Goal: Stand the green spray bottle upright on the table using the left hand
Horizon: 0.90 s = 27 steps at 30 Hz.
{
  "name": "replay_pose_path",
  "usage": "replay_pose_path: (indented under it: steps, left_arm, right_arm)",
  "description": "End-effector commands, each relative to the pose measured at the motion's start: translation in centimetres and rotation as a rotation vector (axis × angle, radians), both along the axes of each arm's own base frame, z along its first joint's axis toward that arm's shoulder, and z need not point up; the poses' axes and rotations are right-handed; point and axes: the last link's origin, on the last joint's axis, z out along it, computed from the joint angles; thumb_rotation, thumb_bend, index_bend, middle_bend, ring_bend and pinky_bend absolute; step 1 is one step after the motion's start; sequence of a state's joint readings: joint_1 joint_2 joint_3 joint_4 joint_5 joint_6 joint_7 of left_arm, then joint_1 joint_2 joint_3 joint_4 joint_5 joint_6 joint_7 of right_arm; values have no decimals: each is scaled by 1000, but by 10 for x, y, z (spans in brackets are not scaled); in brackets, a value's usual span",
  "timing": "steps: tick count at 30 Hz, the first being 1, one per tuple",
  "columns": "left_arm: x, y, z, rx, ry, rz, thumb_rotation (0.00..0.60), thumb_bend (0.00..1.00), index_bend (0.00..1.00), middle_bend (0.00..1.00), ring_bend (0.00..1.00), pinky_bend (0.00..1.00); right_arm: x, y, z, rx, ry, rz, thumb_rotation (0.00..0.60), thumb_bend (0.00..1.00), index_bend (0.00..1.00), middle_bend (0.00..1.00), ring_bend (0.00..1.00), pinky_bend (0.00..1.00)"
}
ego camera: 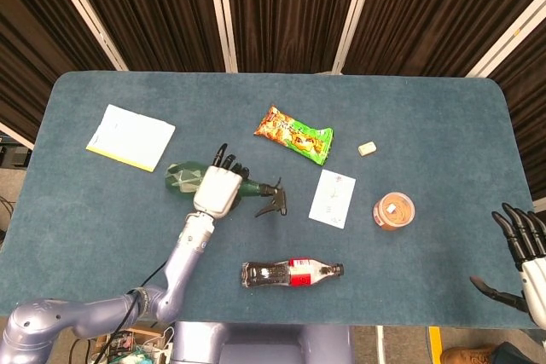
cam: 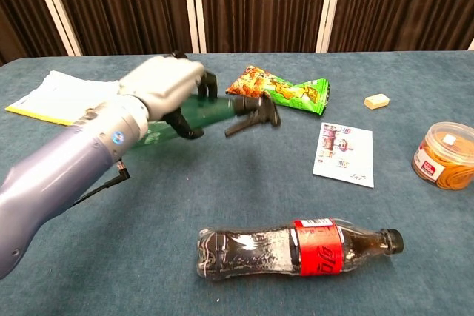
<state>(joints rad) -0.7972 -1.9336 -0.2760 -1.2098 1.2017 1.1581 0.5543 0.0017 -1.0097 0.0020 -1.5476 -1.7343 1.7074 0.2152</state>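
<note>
Head view alone showed the right hand [ego camera: 522, 255] at the table's [ego camera: 444, 117] near right corner, fingers spread, holding nothing; chest view left it out of frame. Chest view showed the green spray bottle [cam: 194, 113] raised off the cloth, roughly level, black trigger head toward the snack bag [cam: 280, 86]. Left hand [cam: 164, 88] was wrapped around the bottle's body, fingers curled over it, gripping. From the head view [ego camera: 217, 191] the lift was hard to judge. Round tub [cam: 443, 155] at right held something tan, possibly biscuits. Cola bottle [cam: 296, 250] lay on its side near the front edge, partly filled with dark liquid.
</note>
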Motion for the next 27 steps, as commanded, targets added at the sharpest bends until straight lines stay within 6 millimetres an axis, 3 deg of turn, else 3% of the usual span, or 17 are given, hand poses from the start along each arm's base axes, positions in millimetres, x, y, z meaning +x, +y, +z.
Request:
replay_pose_path:
  steps: [1, 6, 9, 13, 19, 27]
  left_arm:
    - [-10, -8, 26, 46, -380, 30, 600, 573, 742, 527, 231, 13]
    - [-27, -11, 48, 13, -728, 131, 600, 576, 743, 587, 263, 14]
    - [-39, -18, 72, 14, -960, 171, 600, 578, 744, 596, 264, 14]
    - [-53, -33, 86, 11, -1099, 175, 600, 579, 745, 596, 264, 14]
    - [-74, -55, 92, -17, -1179, 186, 600, 579, 739, 599, 264, 14]
    - [-88, -66, 86, -36, -1194, 169, 600, 580, 734, 588, 264, 14]
  right_arm:
    - [1, 0, -2, 13, 5, 2, 600, 104, 0, 0, 0, 40]
    - [2, -1, -7, 46, 8, 7, 600, 104, 0, 0, 0, 41]
    - [3, -3, -11, 55, 18, 2, 600, 104, 0, 0, 0, 41]
    - [3, -5, -14, 63, 25, -4, 600, 105, 0, 0, 0, 41]
    - [4, -4, -15, 67, 27, -3, 600, 105, 0, 0, 0, 41]
    - [5, -4, -16, 66, 28, -1, 600, 104, 0, 0, 0, 41]
